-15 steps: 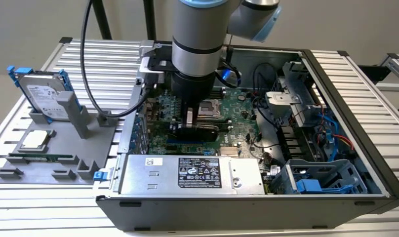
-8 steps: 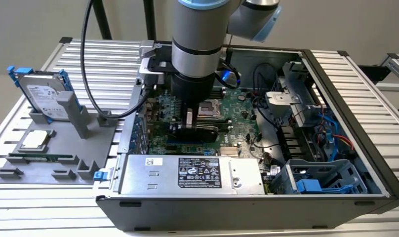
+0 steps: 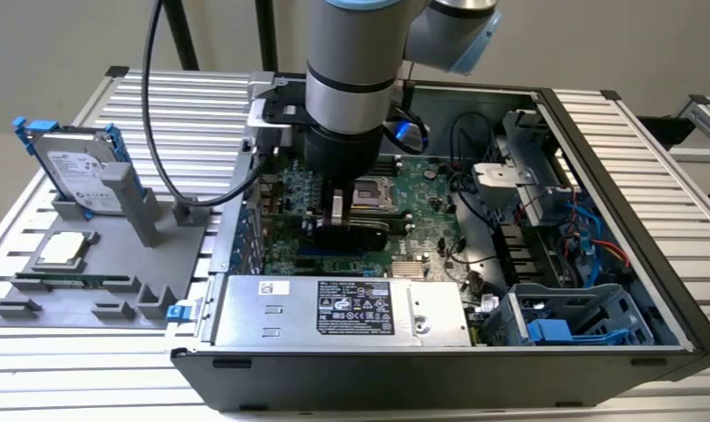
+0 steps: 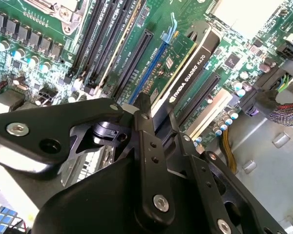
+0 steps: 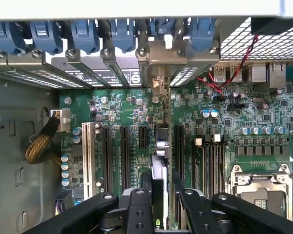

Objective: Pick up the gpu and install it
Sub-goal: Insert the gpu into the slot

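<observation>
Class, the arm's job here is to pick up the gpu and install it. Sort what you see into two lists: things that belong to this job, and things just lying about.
Belongs to the job:
- gpu, standing on edge among the motherboard slots
- gripper, jaws closed on the gpu
- computer case

Lying about:
- hard drive, upright in the grey fixture
- processor chip
- memory stick
</observation>
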{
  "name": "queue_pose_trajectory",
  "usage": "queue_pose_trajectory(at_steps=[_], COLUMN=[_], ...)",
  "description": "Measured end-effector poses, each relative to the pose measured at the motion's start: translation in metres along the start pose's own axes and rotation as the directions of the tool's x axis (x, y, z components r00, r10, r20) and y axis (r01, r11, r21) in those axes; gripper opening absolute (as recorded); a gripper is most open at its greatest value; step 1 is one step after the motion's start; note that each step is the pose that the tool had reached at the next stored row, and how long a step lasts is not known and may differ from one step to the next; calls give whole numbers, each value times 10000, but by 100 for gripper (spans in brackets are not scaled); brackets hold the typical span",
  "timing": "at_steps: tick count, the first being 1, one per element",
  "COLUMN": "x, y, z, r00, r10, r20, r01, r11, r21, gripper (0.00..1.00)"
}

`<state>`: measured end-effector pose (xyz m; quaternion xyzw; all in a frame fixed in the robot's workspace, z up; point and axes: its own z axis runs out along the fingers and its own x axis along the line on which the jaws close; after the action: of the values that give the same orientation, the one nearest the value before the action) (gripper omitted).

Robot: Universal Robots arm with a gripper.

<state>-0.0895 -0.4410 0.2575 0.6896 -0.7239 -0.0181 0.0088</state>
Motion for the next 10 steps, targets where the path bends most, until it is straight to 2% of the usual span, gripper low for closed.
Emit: queue_pose_trajectory(at_steps=[10], x=[-34], y=[1], z=[15], r00=[9999], r10=[-111], r20=[-5], r01=[111], r11=[9999], r21=[5], gripper=[0])
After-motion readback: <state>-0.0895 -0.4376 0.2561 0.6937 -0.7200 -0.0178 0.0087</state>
